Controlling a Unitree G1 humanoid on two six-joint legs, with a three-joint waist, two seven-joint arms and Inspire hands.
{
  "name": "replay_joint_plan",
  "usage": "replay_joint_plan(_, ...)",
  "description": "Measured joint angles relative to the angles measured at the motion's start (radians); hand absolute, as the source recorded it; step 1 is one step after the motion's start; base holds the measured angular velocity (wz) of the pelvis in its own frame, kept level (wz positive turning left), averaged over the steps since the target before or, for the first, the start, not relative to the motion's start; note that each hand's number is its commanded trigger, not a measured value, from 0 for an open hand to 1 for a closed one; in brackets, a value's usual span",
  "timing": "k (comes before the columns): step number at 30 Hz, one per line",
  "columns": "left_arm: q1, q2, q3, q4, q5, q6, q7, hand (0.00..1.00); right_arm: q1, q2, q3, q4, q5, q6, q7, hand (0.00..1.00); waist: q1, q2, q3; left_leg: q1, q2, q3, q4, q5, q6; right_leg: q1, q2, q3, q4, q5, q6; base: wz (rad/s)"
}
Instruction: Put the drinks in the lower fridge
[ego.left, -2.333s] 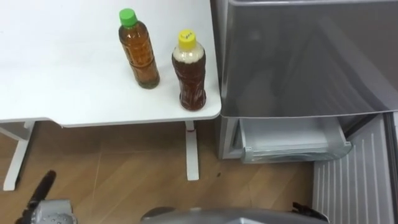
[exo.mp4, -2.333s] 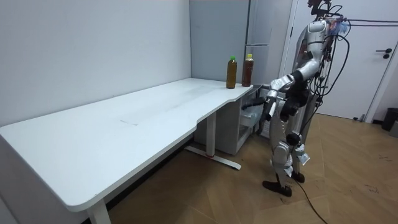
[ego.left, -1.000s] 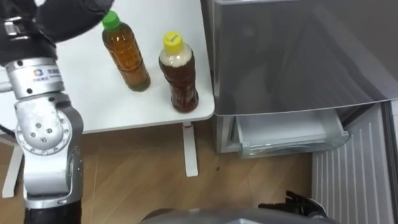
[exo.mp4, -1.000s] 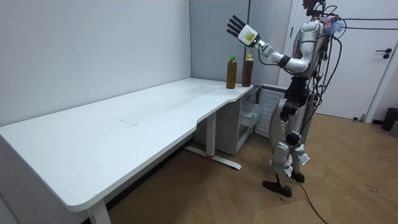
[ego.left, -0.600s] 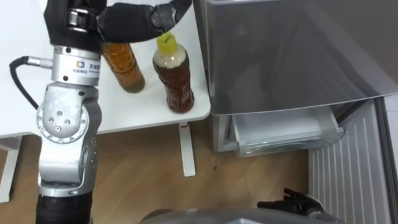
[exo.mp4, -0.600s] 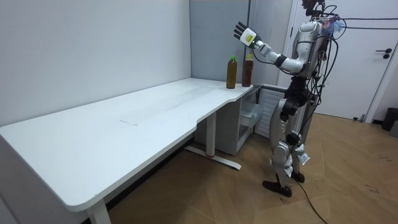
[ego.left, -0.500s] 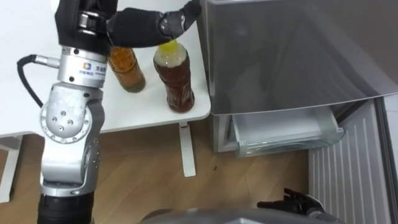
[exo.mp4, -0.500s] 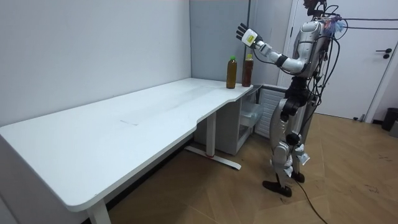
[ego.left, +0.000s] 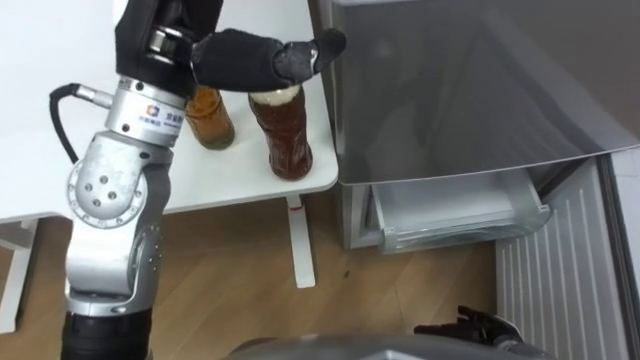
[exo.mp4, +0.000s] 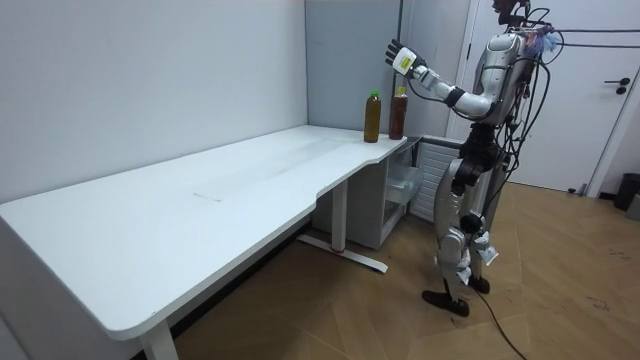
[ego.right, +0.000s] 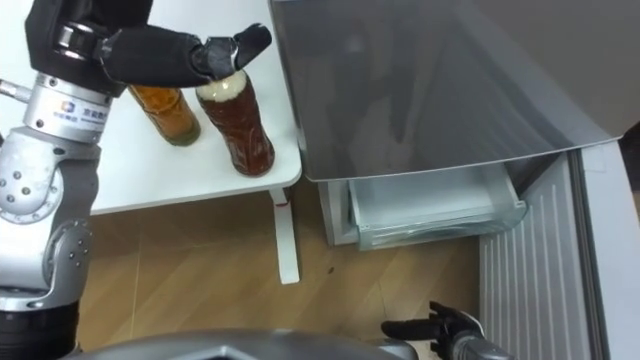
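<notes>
White tabletop (ego.left: 40, 120), smooth and bare, runs to a rounded corner that nearly meets the grey fridge (ego.left: 470, 90). Both drinks stand upright at that corner. The amber bottle (ego.left: 208, 115) is just beside the darker, waisted bottle (ego.left: 283, 135), which is nearer the edge and the fridge wall. My left hand (ego.left: 245, 55) hangs over the darker bottle's top with its fingers stretched out and gripping nothing. It hides both caps, so I cannot tell whether it touches. The fridge's flat side crowds the bottle's right. Below, a translucent plastic drawer (ego.left: 455, 215) juts out over the wooden floor (ego.left: 230, 290), with a ribbed white panel (ego.left: 560, 280) alongside it. My right hand (ego.left: 470, 322) is low by my body; it is open and empty.
</notes>
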Motion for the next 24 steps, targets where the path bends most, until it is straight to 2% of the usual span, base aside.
replay_joint_plan(9, 0.004, 0.000, 0.001, 0.004, 0.001, 0.014, -0.012, 0.00, 0.001, -0.001, 0.000, 0.000, 0.002, 0.000, -0.001, 0.00, 0.002, -0.004, 0.0042, 0.005, 0.001, 0.007, -0.005, 0.000, 0.000, 0.000, 0.000, 0.008, 0.000, 0.000, 0.000, -0.02)
replay_joint_plan(18, 0.029, 0.000, 0.030, 0.004, 0.001, 0.018, -0.012, 0.00, 0.002, 0.000, -0.005, -0.001, 0.001, 0.001, -0.001, 0.00, 0.004, -0.003, 0.0034, 0.003, 0.001, 0.006, -0.005, 0.000, 0.000, -0.001, 0.000, 0.005, 0.000, 0.000, 0.000, 0.00)
replay_joint_plan(24, 0.086, 0.000, 0.036, 0.009, 0.002, 0.027, -0.011, 0.00, 0.006, -0.001, -0.005, -0.004, 0.001, 0.001, -0.003, 0.00, 0.002, 0.002, -0.0002, 0.002, 0.001, 0.006, -0.002, 0.000, 0.000, 0.000, 0.000, 0.004, 0.001, 0.000, 0.000, 0.00)
